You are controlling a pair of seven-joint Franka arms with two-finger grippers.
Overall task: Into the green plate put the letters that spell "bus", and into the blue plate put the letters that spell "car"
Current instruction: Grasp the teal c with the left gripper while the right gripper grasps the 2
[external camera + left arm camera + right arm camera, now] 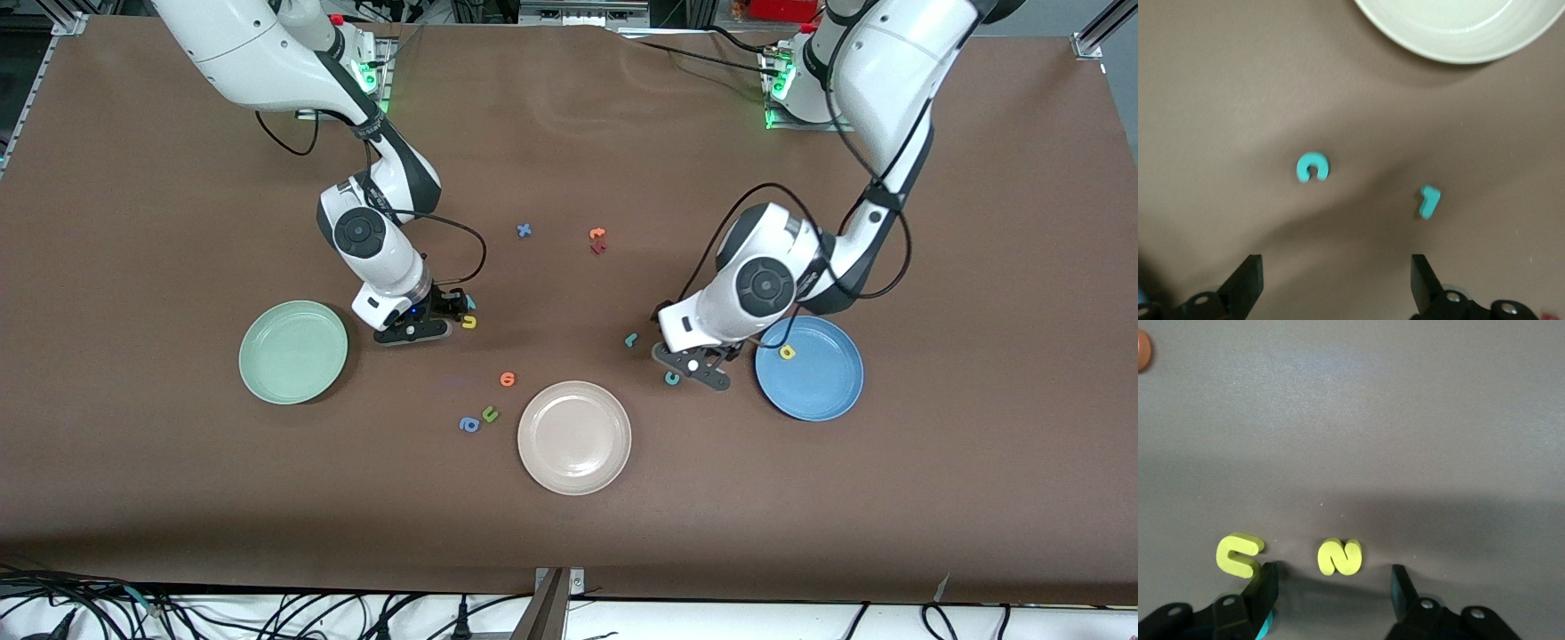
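The right gripper [449,316] is low over the table beside the green plate [293,353], open. The yellow "s" [1339,557] lies just off its fingertips, and the yellow "u" [1238,555] [468,322] is beside one finger [1268,587]. A teal letter [1265,625] peeks out under that finger. The left gripper [698,366] [1336,283] hangs open beside the blue plate [818,382], which holds the yellow "a" [787,352]. The teal "c" [1313,167] [672,378] and teal "r" [1429,201] [631,339] lie on the table under and ahead of it.
A beige plate [574,436] [1458,40] sits nearest the front camera, between the two arms. Beside it lie an orange letter [508,380], an olive "u" [490,413] and a dark blue letter [468,425]. A blue "x" [524,230] and red-orange letters [597,238] lie nearer the bases.
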